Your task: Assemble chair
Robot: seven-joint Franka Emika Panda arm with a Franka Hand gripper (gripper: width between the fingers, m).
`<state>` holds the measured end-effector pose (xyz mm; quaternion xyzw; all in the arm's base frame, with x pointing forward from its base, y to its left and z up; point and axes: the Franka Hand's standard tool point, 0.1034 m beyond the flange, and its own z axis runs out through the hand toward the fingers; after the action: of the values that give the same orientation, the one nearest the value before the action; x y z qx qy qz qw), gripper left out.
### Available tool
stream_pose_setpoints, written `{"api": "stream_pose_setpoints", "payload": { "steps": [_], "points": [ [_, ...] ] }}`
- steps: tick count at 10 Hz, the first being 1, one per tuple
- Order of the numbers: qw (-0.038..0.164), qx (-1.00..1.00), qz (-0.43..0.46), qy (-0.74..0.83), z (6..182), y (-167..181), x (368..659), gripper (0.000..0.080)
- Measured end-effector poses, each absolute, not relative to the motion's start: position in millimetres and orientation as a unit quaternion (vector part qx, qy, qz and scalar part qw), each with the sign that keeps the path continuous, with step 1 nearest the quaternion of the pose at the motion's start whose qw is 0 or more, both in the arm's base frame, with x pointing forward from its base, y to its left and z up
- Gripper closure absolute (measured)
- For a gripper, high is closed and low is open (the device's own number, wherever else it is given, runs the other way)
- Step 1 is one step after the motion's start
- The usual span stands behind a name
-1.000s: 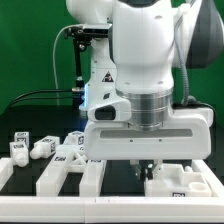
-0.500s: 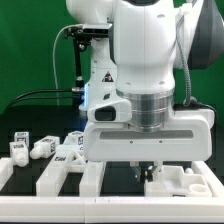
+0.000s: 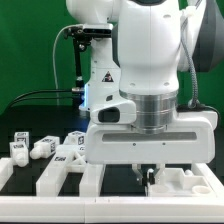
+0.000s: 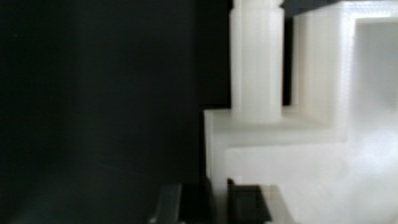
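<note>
Shifted a bit toward the exterior view's right; my pincer (image 3: 148,171) sits low among the white chair pieces (image 3: 68,180), closed.

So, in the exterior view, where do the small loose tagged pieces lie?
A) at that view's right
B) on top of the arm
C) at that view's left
C: the small tagged pieces lie on the black table at the exterior view's left.

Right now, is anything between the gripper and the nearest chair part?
Nothing visible does. In the wrist view the gripper hangs at the edge of the chair part, with no other piece between them.
</note>
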<state>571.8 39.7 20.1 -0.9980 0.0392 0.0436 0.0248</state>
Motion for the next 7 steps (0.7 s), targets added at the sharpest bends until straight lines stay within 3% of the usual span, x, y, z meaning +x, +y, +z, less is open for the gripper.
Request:
{"api": "stream_pose_setpoints", "payload": {
  "steps": [3,4,5,6,7],
  "points": [
    [0.025,-0.998,0.044,0.04,19.8,39,571,0.0771],
    [0.025,-0.998,0.044,0.04,19.8,39,571,0.0584],
    [0.025,-0.998,0.044,0.039,20.5,39,572,0.0452],
    [0.029,-0.998,0.054,0.035,30.5,37,570,0.0452],
    [0.032,-0.998,0.051,0.033,43.8,32,567,0.0252]
  ]
}}
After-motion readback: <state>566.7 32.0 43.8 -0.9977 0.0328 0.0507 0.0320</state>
